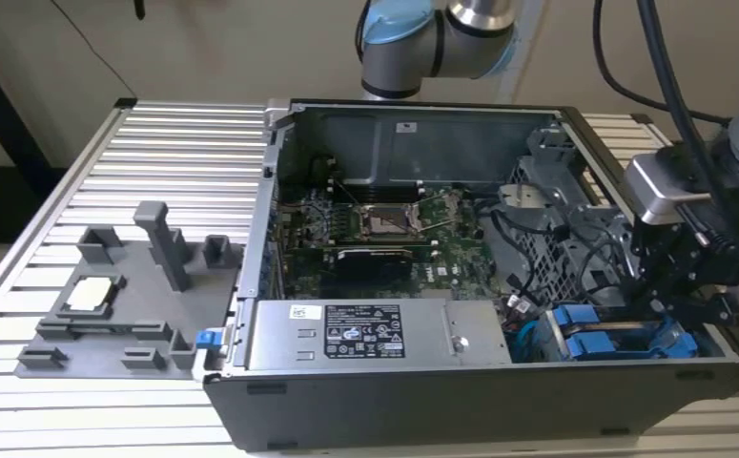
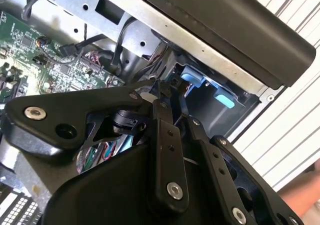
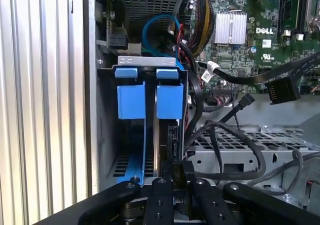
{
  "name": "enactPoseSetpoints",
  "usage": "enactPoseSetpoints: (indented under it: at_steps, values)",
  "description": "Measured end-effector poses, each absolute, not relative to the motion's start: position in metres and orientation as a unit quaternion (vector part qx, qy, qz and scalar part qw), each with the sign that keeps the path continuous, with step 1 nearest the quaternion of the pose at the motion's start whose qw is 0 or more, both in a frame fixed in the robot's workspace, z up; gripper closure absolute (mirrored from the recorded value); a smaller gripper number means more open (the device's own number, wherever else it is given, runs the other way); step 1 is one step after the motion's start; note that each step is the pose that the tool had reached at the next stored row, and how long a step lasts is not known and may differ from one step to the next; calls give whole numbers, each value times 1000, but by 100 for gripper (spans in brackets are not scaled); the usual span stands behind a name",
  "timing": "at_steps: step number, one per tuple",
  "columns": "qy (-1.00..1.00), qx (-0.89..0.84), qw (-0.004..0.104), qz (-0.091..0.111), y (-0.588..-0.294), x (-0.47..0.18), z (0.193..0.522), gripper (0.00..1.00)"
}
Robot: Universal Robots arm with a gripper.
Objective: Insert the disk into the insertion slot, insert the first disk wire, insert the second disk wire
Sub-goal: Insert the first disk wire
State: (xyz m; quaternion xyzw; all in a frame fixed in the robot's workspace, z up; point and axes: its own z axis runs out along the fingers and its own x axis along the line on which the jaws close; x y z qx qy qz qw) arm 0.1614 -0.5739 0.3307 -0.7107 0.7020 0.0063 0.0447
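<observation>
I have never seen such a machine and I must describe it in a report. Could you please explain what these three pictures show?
It is one robot arm with a black two-finger gripper. The exterior view looks from outside at an open dark-grey computer case lying on a ribbed metal table, beside a grey plastic fixture. Both wrist views come from cameras riding on the arm. Two bright blue plastic drive carriers sit in the grey metal drive bay. The gripper seems shut on a small black cable plug.
</observation>
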Motion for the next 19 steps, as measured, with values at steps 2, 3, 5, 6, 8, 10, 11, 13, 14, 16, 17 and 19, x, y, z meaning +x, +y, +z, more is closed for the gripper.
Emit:
enactPoseSetpoints:
  at_steps: [2,3,5,6,8,10,11,13,14,16,17,19]
  values:
    - [702,-711,45,7,-574,161,330,81]
    - [702,-711,45,7,-574,161,330,81]
    - [702,-711,45,7,-574,161,330,80]
    - [702,-711,45,7,-574,161,330,80]
    - [702,-711,45,7,-574,161,331,73]
    - [702,-711,46,7,-574,161,338,73]
    - [702,-711,46,7,-574,161,343,73]
    - [702,-711,45,7,-574,161,352,73]
    - [702,-710,45,7,-574,161,356,73]
    - [703,-710,45,7,-574,161,363,73]
    - [703,-710,45,7,-574,161,365,73]
    - [703,-710,45,7,-574,161,367,73]
